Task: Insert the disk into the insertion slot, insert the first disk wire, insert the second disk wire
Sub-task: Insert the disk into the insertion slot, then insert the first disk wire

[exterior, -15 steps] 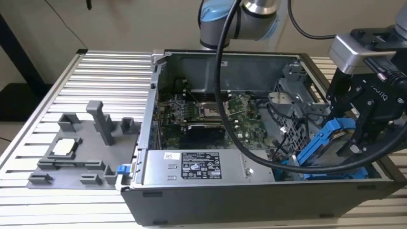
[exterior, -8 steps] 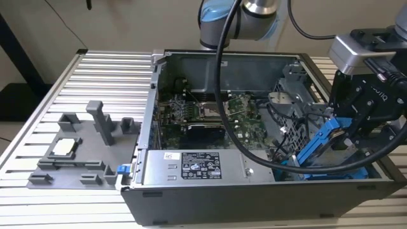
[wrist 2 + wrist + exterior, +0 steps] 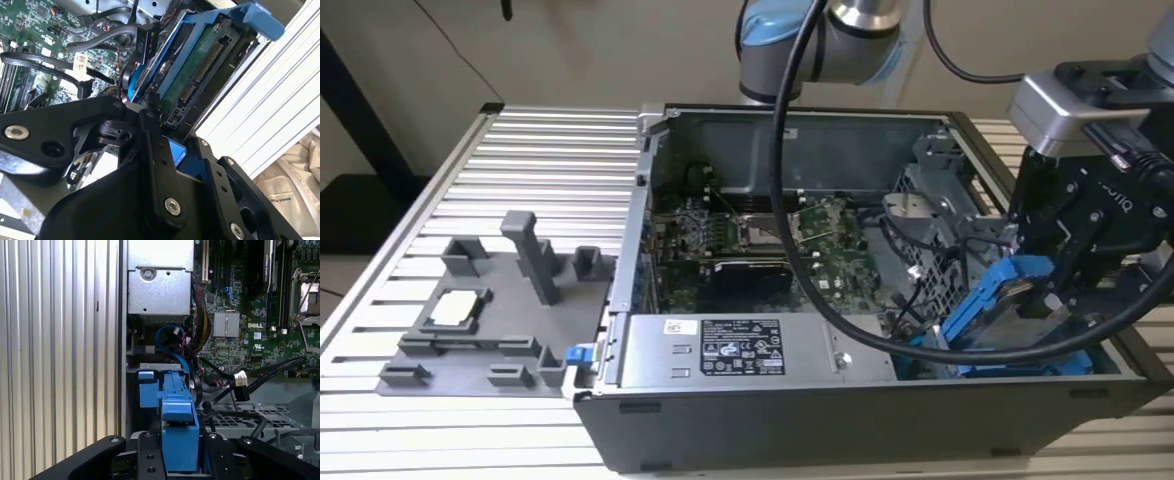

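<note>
The disk [image 3: 997, 303], in its bright blue carrier, stands tilted on edge at the front corner of the open computer case on the exterior view's right. My gripper [image 3: 1058, 297] is shut on it from above. In the first wrist view the blue carrier [image 3: 178, 412] sits between my black fingers [image 3: 148, 456]. The second wrist view shows the disk's green circuit side [image 3: 200, 60] and connector row. The lower edge of the disk rests in the insertion slot [image 3: 1034, 365], whose blue rails show below it. A loose black wire with a connector [image 3: 240, 380] lies just beside the disk over the motherboard.
Inside the case are the green motherboard [image 3: 747, 240], a grey power-supply box [image 3: 720, 350] at the front and a perforated metal cage [image 3: 927, 265] next to the disk. A thick black cable [image 3: 854, 320] drapes across the case. A grey fixture [image 3: 494, 300] stands on the ribbed table.
</note>
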{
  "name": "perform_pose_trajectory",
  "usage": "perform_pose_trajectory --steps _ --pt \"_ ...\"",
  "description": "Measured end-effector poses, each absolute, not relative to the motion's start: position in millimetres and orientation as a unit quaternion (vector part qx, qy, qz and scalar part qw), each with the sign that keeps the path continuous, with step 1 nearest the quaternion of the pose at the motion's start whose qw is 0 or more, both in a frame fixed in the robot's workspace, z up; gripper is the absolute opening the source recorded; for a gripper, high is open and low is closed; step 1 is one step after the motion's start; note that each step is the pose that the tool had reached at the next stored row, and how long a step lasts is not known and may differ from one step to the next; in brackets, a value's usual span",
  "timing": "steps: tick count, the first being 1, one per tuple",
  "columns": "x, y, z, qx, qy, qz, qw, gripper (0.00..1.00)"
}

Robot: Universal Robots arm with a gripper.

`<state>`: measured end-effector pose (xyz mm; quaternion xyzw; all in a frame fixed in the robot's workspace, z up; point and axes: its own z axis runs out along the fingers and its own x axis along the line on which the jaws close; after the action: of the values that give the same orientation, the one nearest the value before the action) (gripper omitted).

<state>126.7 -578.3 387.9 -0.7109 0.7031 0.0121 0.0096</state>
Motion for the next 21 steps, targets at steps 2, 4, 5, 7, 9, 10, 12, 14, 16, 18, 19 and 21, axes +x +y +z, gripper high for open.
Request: perform_pose_trajectory --steps 2,4,5,7,9,10,12,14,16,18,19,21 --pt "127 -578 388 -0.711 0.703 0.012 0.010 0.40" --pt "127 -578 388 -0.711 0.703 0.012 0.010 0.40" --pt "127 -578 388 -0.711 0.703 0.012 0.010 0.40" --pt "127 -578 395 -0.711 0.703 0.012 0.009 0.40" --pt "127 -578 404 -0.711 0.703 0.012 0.009 0.40" --pt "127 -578 408 -0.711 0.703 0.012 0.009 0.40" --pt "126 -578 408 -0.711 0.703 0.010 0.015 0.40" --pt "125 -578 409 -0.711 0.703 0.003 0.031 0.40" --pt "124 -578 409 -0.711 0.702 -0.007 0.048 0.40" --pt "123 -578 408 -0.710 0.701 -0.017 0.062 0.40" --pt "122 -578 408 -0.710 0.700 -0.022 0.067 0.40" --pt "120 -577 408 -0.710 0.699 -0.031 0.077 0.40"
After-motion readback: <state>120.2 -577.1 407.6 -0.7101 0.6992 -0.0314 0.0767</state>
